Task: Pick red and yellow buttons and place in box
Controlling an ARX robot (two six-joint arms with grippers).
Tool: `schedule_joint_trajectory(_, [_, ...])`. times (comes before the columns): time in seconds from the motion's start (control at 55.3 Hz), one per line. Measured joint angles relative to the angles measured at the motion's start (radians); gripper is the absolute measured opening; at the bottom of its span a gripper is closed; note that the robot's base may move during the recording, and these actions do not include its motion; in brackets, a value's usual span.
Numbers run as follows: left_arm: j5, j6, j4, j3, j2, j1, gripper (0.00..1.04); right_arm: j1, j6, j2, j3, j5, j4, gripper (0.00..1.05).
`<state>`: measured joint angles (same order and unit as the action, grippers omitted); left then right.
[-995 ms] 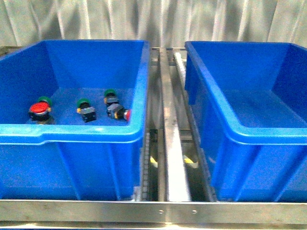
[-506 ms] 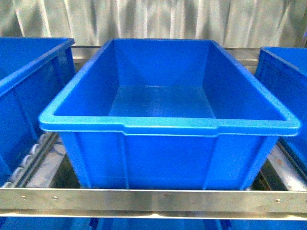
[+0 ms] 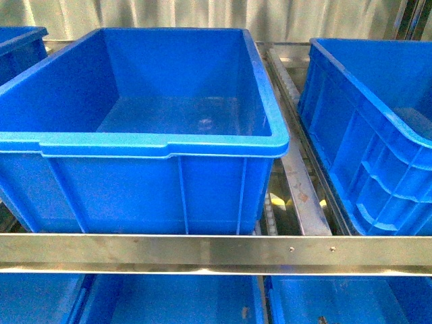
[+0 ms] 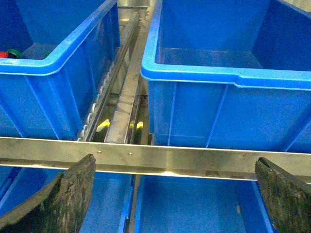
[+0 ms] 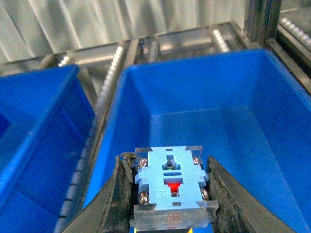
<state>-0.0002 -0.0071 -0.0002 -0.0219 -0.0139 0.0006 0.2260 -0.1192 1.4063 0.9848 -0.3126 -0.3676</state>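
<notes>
Right gripper clamped on red button, rear block facing camera, above blue box — left gripper wide open, empty. Risk: narrow side grip — button may twist loose, miss box.

Button switch (pale blue terminal back, red centre), gripped in right pincer, blue box beyond.

The front camera looks slightly downward from close behind a steel rail into an empty blue bin. The left wrist camera sits lower, facing the same rail and the bin fronts. The right wrist camera looks down into a blue box.
</notes>
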Motion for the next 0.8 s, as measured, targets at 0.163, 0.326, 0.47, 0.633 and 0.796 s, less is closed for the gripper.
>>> schedule_joint_trajectory(0.163, [0.0, 0.0, 0.0, 0.0, 0.0, 0.0, 0.97, 0.036, 0.047, 0.211, 0.143, -0.037, 0.026, 0.34])
schedule_joint_trajectory(0.326, [0.0, 0.0, 0.0, 0.0, 0.0, 0.0, 0.97, 0.052, 0.098, 0.375, 0.307, -0.047, 0.103, 0.34])
schedule_joint_trajectory(0.47, [0.0, 0.0, 0.0, 0.0, 0.0, 0.0, 0.97, 0.051, 0.157, 0.488, 0.441, -0.039, 0.161, 0.34])
schedule_joint_trajectory(0.633, [0.0, 0.0, 0.0, 0.0, 0.0, 0.0, 0.97, 0.042, 0.212, 0.602, 0.586, -0.024, 0.255, 0.42])
schedule_joint_trajectory(0.796, [0.0, 0.0, 0.0, 0.0, 0.0, 0.0, 0.97, 0.032, 0.208, 0.63, 0.607, -0.027, 0.248, 0.71])
